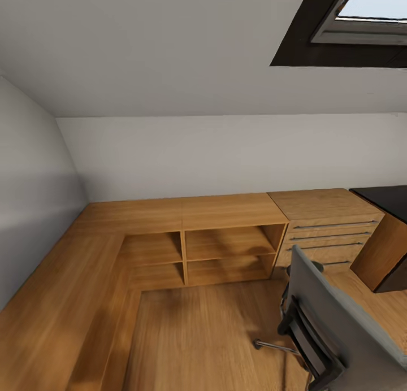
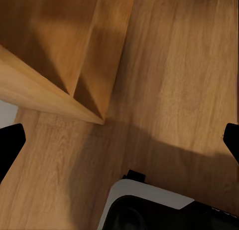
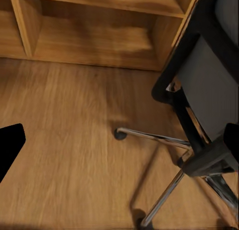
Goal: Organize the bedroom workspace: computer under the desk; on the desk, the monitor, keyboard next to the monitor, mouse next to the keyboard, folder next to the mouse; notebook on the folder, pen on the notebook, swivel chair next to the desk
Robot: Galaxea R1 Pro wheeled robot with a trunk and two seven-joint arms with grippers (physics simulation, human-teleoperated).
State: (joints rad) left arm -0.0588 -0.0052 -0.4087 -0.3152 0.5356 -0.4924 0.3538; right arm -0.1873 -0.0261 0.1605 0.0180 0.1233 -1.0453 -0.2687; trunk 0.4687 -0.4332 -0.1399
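Observation:
The grey swivel chair (image 1: 333, 323) stands at the lower right of the head view with its backrest toward me, hiding the seat. Beyond it, a corner of the black desk (image 1: 390, 200) shows at the right edge. In the right wrist view my right gripper (image 3: 119, 142) is open over the wood floor, with the swivel chair (image 3: 209, 85) and its chrome star base (image 3: 164, 195) just beside it. My left gripper (image 2: 119, 145) is open above bare floor, holding nothing. The computer, monitor, keyboard, mouse, folder, notebook and pen are out of view.
A low light wood shelf unit (image 1: 226, 244) runs along the far wall. A light wood drawer unit (image 1: 330, 233) stands between it and the desk. A wood bench (image 1: 56, 306) lines the left wall, its corner (image 2: 74, 105) near my left gripper. Plank floor (image 1: 198, 334) lies ahead.

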